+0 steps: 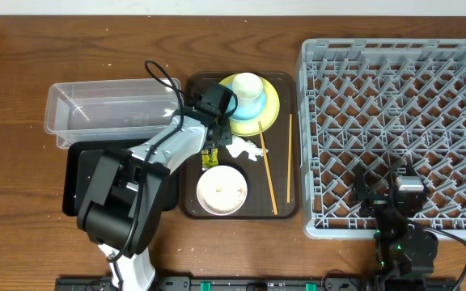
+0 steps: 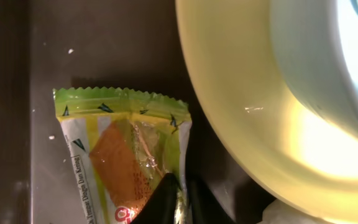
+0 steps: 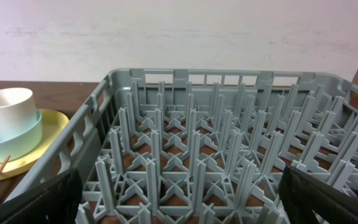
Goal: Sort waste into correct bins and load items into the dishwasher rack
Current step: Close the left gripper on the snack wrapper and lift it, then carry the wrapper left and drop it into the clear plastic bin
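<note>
Left tool (image 2: 182, 208) stands closed to a narrow slit, with a sliver of the wrapper (image 2: 120, 155) pinched between the fingertips. By this showing it has the wrapper by its right edge, though a lift has yet to prove the grip. The hold at the edge is judged deliberate: the film lies flat on the brown tray (image 2: 104, 37) and offers no other purchase.

Wrapper's long axis runs away from the tool in the left wrist view, crimped green seam at the far end, printed face up. Its right side lies just beside the plate (image 2: 241, 124) rim, apart from it as far as can be told. That leaves little room on that side.

Tub (image 1: 95, 109) and black tray (image 1: 78, 174) sit on the tabletop to the left of the brown tray, near enough for a short carry.

Right tool (image 3: 179, 199) is spread wide and holds nothing, parked over the near edge of the rack (image 1: 395, 121), presumably clear of the left arm's work.
</note>
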